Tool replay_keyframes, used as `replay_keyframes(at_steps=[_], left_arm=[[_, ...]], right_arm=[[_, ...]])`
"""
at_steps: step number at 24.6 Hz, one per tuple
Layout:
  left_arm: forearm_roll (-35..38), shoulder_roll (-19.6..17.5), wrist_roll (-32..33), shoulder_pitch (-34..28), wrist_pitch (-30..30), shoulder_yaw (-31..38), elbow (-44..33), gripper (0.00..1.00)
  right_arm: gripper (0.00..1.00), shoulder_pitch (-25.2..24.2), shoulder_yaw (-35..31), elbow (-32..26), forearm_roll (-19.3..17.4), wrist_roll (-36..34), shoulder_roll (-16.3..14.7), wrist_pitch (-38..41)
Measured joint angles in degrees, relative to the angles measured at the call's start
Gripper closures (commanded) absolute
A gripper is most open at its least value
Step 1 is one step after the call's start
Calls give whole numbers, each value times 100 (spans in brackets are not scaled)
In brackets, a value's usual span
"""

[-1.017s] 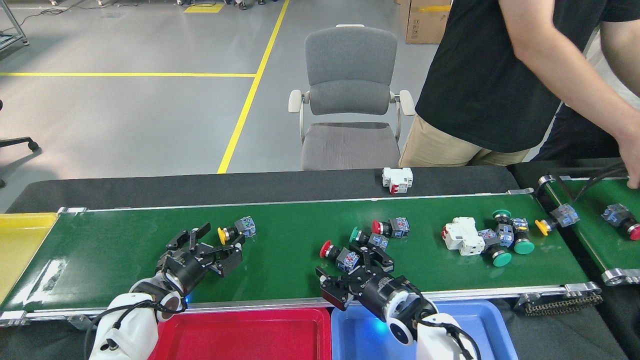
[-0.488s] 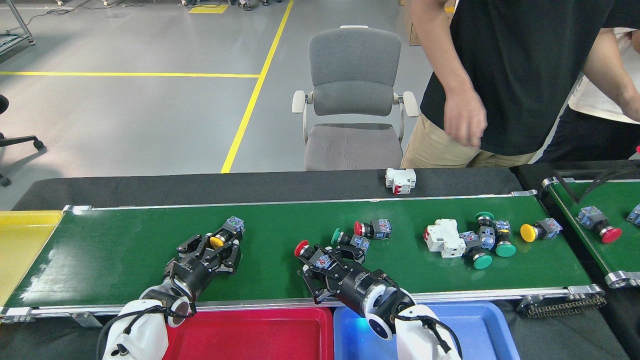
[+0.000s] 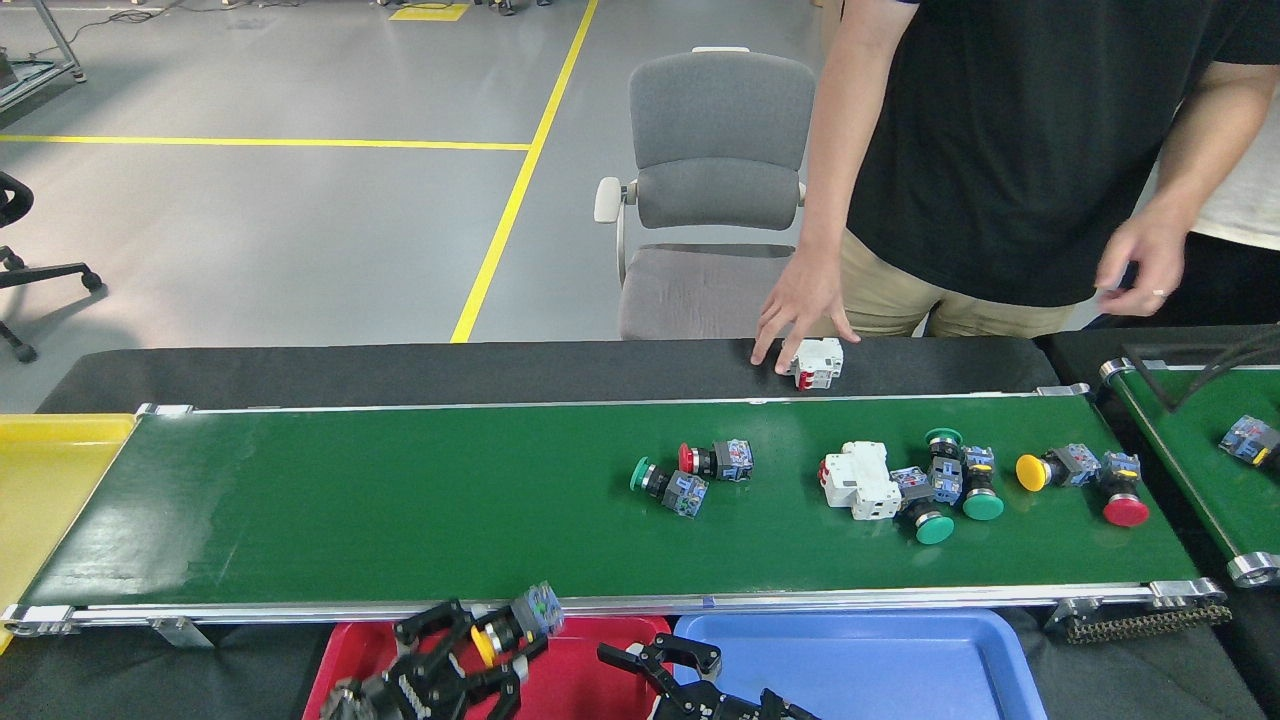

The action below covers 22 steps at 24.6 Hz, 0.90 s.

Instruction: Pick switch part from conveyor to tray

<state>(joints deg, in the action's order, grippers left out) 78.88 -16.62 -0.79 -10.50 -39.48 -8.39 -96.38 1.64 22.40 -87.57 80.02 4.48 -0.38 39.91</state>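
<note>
The left gripper [image 3: 490, 650] sits low at the bottom edge of the head view, over the red tray [image 3: 585, 680], its black fingers clenched on a switch part [image 3: 515, 630]: a short black barrel with a yellow button cap at one end and a grey-blue contact block at the other, lying tilted between the fingers just below the near rail of the conveyor [image 3: 400, 500]. Just beside it, the right gripper [image 3: 670, 662] hangs over the seam between the red tray and the blue tray [image 3: 900, 660], its fingers spread apart and holding nothing. On the green belt lie two more switch parts, one green-capped [image 3: 665, 483] and one red-capped [image 3: 712, 460], close together near the middle. Further right is a white breaker [image 3: 858, 480] touching a cluster of green-capped switches [image 3: 950, 490], then a yellow-capped one [image 3: 1055, 468] and a red-capped one [image 3: 1122, 495]. A yellow tray [image 3: 50, 480] stands at the belt's left end. Beyond the far rail, a person's hand [image 3: 800, 310] rests on a second white breaker [image 3: 818, 362] on the black table edge.
</note>
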Motion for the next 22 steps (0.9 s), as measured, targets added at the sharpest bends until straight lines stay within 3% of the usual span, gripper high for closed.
replay_keyframes(at_steps=[2,5,8,10,12,16,22], left_arm=[[-1,7,8,-428,-20,304,-359,0],[-2,72,14,-584,101,538,-456,0],[-30,162,16,-629,1058,955,-463,0],[-83,165,29,-632,1790,1173,-462,0],[-154,164,37,-692,2179,1557,-433,0],[-363,188,37,-1119,2328,2099,-418,0],[-571,258,20,-1415,2368,2346,-436,0]], right_arm=[[0,-177,-516,-235,-81,0,-33,13],[2,-415,-1672,-437,-463,0,-29,29],[3,-466,-3112,-445,-689,0,130,-179],[3,-636,-3770,-518,-719,-5,584,-666],[3,-955,-4055,-684,-720,-6,823,-1343],[3,-1324,-4182,-918,-722,-277,741,-2665],[3,-1611,-4166,-931,-552,-565,542,-3293]])
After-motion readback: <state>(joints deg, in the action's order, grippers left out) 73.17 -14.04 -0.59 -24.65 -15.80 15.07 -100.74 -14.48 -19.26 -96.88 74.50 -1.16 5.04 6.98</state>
